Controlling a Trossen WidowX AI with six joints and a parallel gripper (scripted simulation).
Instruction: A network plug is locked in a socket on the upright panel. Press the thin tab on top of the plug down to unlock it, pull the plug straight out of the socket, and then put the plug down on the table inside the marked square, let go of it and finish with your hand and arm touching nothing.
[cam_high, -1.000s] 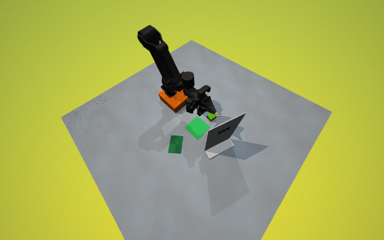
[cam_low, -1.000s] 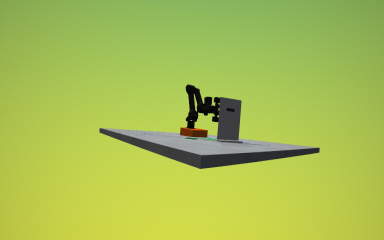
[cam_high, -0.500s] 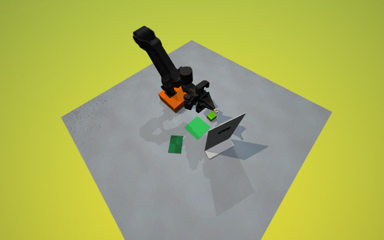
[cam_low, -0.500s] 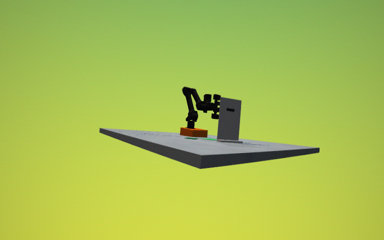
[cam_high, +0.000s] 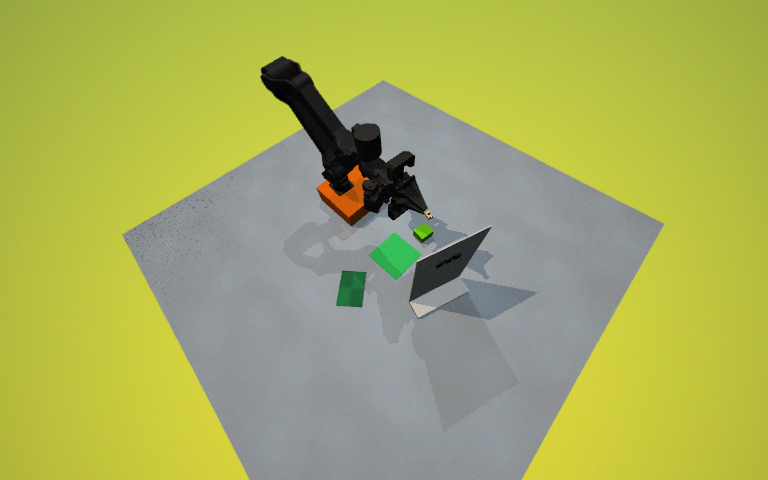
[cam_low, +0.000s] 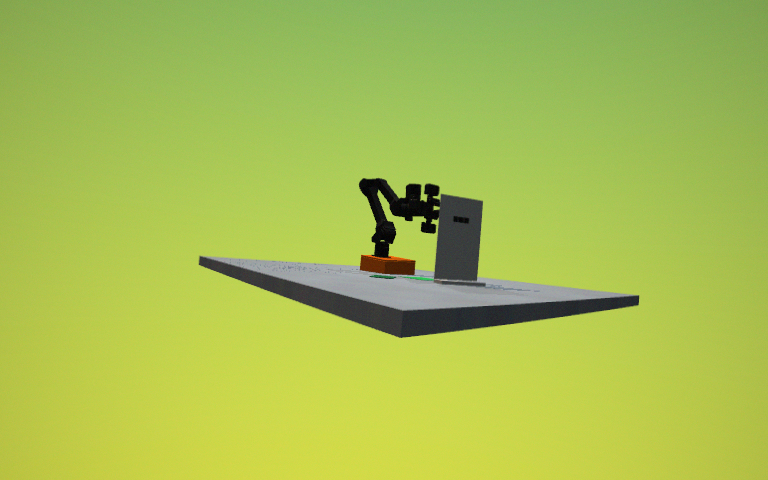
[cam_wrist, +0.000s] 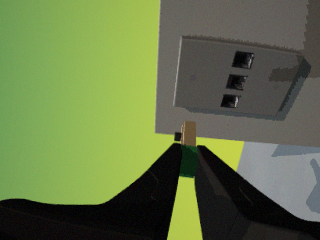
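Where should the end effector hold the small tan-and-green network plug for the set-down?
On its green rear body, pinched across its sides, from behind. The black end effector is shut on the plug that way: tan nose and dark tab stick out free, towards the grey upright panel.

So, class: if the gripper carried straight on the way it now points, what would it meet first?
Probably the upright panel. The gripper, shut on the plug, faces the panel's side edge beside the sockets; depth is unclear, so it might pass just to the side.
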